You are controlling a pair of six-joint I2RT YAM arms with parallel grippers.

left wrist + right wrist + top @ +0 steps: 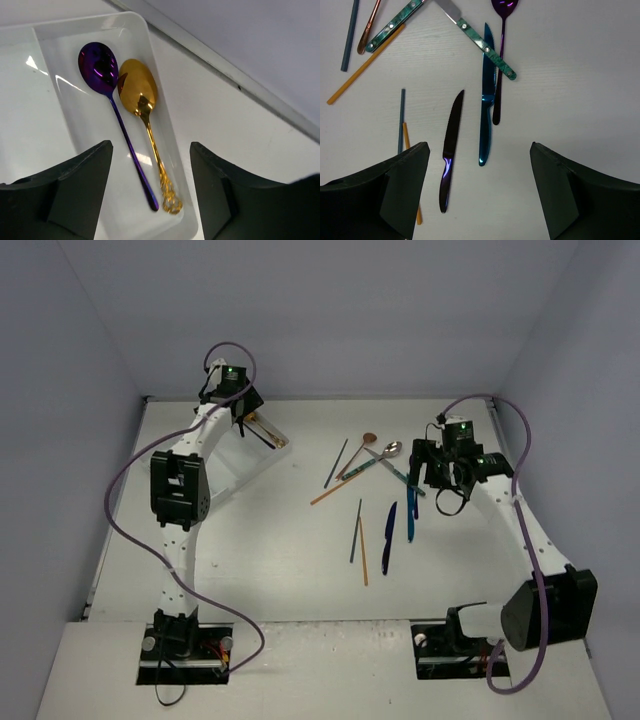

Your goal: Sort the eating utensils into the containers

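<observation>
Black fingers of the right gripper [477, 165] are seen spread wide and empty just above the purple knife [451, 145] and blue knife [486, 105]. Their long axes run straight away from it on the counter [580, 75], across the closing line. This arm is judged nearer the loose utensils [387, 535]. Over the tray [80, 20], the left gripper [150, 155] is held open above the end compartment, where a purple spoon [100, 65] and gold spoon [137, 87] are laid side by side.

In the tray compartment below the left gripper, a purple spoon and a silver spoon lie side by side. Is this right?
Not quite. The left wrist view shows the purple spoon beside a gold spoon, not a silver one, in the tray.
</observation>
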